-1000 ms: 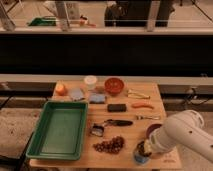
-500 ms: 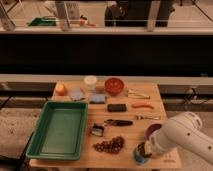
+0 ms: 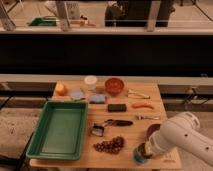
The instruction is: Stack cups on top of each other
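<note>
My gripper [image 3: 142, 150] is at the table's front right edge, at the end of the white arm [image 3: 182, 137]. It is right over a blue cup [image 3: 139, 158] that stands at the front edge; I cannot tell if it touches the cup. A dark maroon cup [image 3: 152, 130] stands just behind, partly hidden by the arm. A pale yellow cup [image 3: 90, 81] stands at the far side of the table, left of the red bowl [image 3: 114, 86].
A green tray [image 3: 59, 129] fills the table's left half. Grapes [image 3: 109, 145], a black-handled peeler [image 3: 116, 122], a black block [image 3: 117, 107], a carrot [image 3: 142, 106], tongs [image 3: 137, 93], a fork [image 3: 147, 118], an orange fruit [image 3: 60, 89] and blue-grey sponges [image 3: 98, 98] lie on the wooden table [image 3: 87, 159].
Almost nothing has changed. The gripper stays over the blue cup at the front edge, with only a slight shift of the arm.
</note>
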